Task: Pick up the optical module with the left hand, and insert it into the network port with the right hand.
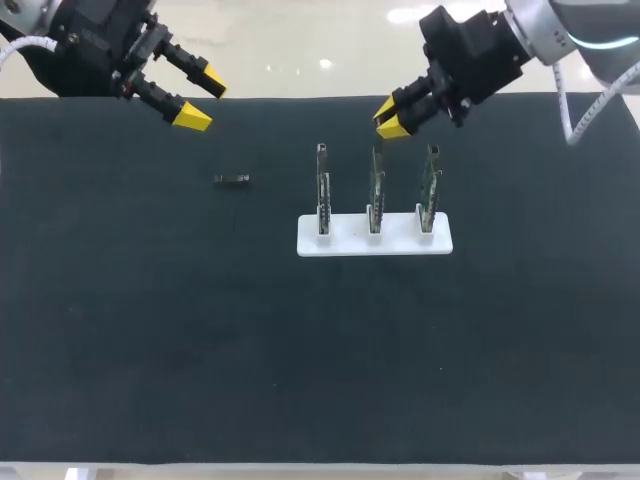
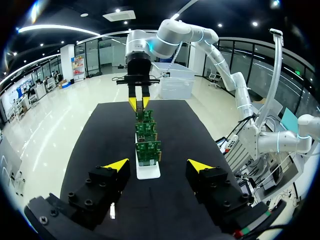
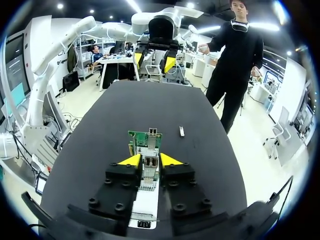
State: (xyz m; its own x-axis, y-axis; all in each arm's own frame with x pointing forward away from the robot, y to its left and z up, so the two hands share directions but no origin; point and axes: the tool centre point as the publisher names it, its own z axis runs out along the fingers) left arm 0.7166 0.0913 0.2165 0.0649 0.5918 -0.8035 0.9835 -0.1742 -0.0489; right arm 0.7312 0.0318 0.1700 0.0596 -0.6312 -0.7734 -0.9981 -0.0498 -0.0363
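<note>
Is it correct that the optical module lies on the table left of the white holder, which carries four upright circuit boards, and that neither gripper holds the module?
Not quite: the head view shows the white holder carrying three upright circuit boards, not four. The rest stands: the optical module lies left of the holder, and neither the left gripper nor the right gripper holds it.

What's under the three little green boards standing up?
A white base holds the three boards upright in white slots, and it sits on the black table. The boards' bottom edges are hidden inside the slots.
</note>
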